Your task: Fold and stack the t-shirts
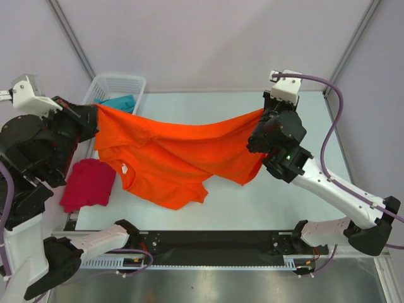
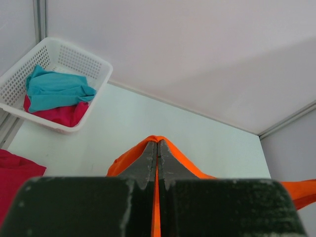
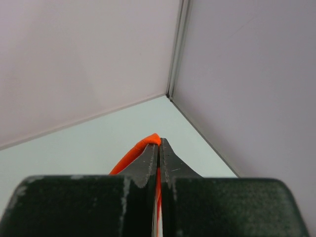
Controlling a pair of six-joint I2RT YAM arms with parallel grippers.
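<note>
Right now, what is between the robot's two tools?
The orange t-shirt hangs stretched between the left tool and the right tool, each shut on an edge. The top view shows it.

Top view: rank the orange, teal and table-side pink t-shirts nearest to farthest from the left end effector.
1. orange t-shirt, clamped in the left end effector
2. teal t-shirt, in the basket behind
3. pink t-shirt, table's left edge

This is a laboratory robot cell. Plain lilac panel walls [image 1: 208, 38] enclose a pale tabletop [image 1: 265, 205]. A black mounting rail [image 1: 214, 240] sits at 6 o'clock.
</note>
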